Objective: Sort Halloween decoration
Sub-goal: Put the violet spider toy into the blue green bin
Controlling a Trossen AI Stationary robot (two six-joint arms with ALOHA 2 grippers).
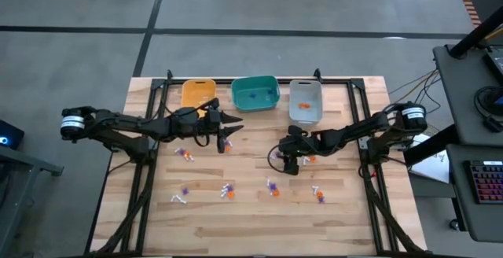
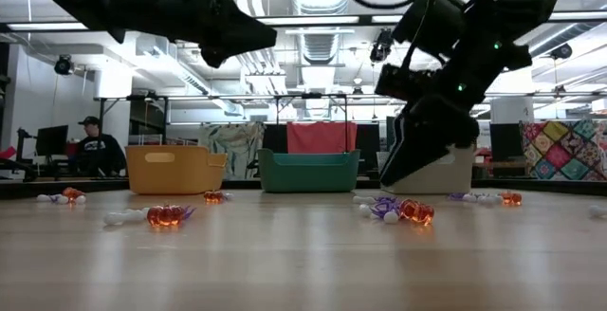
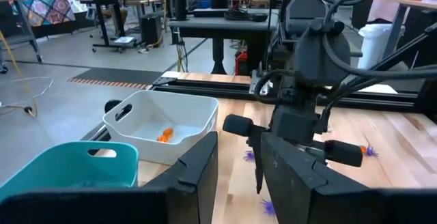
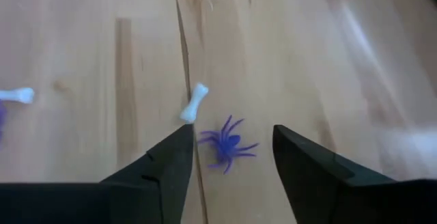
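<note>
While straddling a purple spider (image 4: 229, 144), right claw (image 4: 229, 157) spread low over tabletop (image 1: 251, 211), seemingly for pickup | white bone (image 4: 193, 102) just beside | left claw (image 1: 228, 132) raised near yellow bin (image 1: 197, 93), grip undeterminable | trinkets scattered mid-tabletop

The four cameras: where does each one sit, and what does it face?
High view: above the table, facing straight down on both arms, three bins and scattered trinkets.
Low view: at tabletop height, facing across to the yellow bin and the room behind; both arms enter from above.
Left wrist view: on the left arm, facing the grey bin and the right arm; own jaws at the bottom.
Right wrist view: on the right arm, facing down at a purple spider between its open jaws.
Shared: the high and left wrist views both show the teal bin.
</note>
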